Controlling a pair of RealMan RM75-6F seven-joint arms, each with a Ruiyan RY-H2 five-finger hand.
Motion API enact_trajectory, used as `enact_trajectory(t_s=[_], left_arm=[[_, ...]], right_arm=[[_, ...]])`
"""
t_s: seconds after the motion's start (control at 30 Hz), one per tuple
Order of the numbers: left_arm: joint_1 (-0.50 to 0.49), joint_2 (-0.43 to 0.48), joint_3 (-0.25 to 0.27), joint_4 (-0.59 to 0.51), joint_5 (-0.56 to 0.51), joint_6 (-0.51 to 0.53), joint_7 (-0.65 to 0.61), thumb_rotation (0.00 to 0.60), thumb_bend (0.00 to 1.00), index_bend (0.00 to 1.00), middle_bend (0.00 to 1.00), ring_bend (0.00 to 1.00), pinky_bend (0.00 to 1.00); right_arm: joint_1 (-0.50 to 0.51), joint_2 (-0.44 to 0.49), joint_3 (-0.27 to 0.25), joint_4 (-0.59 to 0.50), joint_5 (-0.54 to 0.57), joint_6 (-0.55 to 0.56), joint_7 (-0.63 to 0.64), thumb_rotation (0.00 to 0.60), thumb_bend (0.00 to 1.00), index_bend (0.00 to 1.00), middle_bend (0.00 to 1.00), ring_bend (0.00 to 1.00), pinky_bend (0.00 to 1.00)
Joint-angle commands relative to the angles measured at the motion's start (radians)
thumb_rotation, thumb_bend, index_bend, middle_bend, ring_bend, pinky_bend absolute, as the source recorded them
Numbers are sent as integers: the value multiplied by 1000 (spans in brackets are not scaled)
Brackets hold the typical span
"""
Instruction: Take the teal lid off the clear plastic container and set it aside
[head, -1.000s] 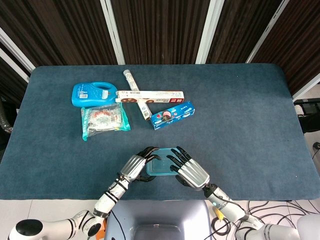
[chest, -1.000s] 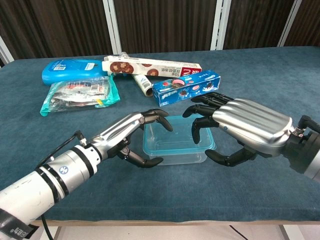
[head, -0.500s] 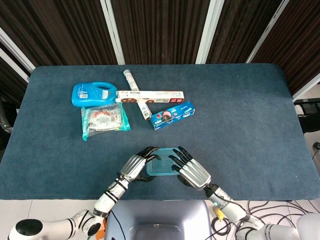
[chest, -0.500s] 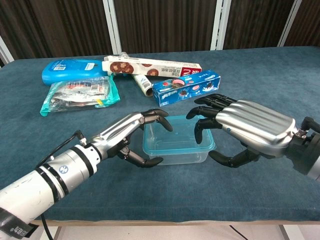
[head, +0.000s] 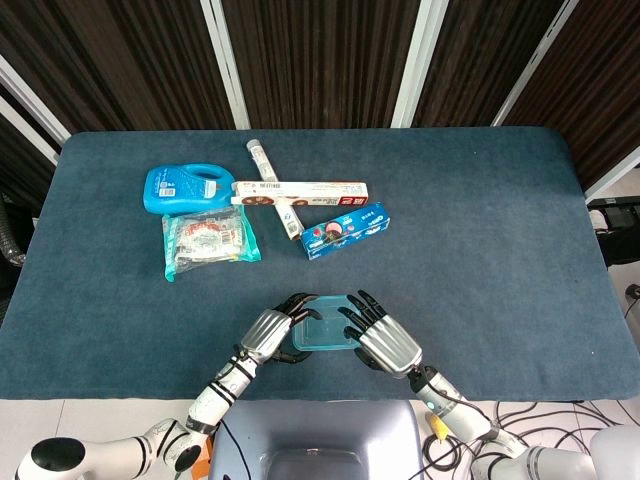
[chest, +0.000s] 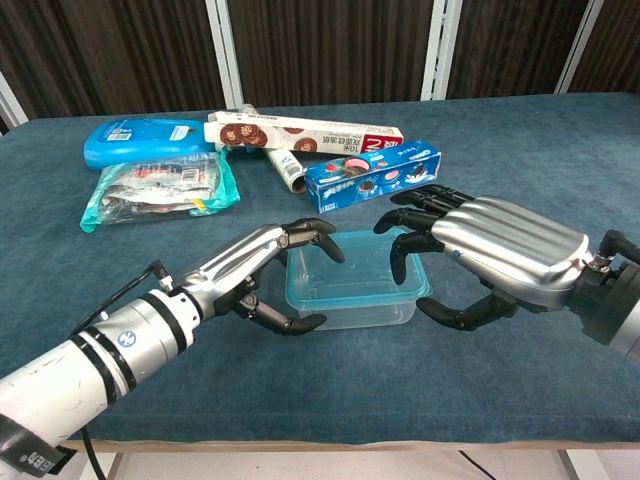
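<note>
The clear plastic container (chest: 362, 316) stands near the table's front edge with its teal lid (head: 324, 337) (chest: 350, 277) on top. My left hand (head: 268, 333) (chest: 256, 270) holds the container's left end, fingers arched over the lid's left rim and thumb against the near left side. My right hand (head: 387, 343) (chest: 492, 252) cups the right end with its fingers curled down over the lid's right rim. Its thumb sits just off the near right corner. I cannot tell whether that hand touches the lid.
Behind the container lie a blue cookie box (head: 345, 229) (chest: 372, 172), a long biscuit box (head: 300, 190) (chest: 300, 130), a small tube (head: 263, 160), a blue detergent bottle (head: 185, 188) (chest: 140, 140) and a snack packet (head: 207, 243) (chest: 155, 190). Bare cloth spreads to the right.
My right hand has edged right, slightly back from the lid's right rim. The left hand and the container have not moved.
</note>
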Motion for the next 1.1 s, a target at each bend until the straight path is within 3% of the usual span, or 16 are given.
enact_trajectory(t_s=[0.03,1.1], left_arm=[[0,1,2,-2,1,-1,1,600,325,547,387,223,327],[3,8,14,-9,10,0,29,600,323,553,400,231,339]], right_arm=[[2,0,0,-2,5,-1,1,600,375,473,159,6,0],[19,24,27,-86,41,7,-56,600,374,458,159,6,0]])
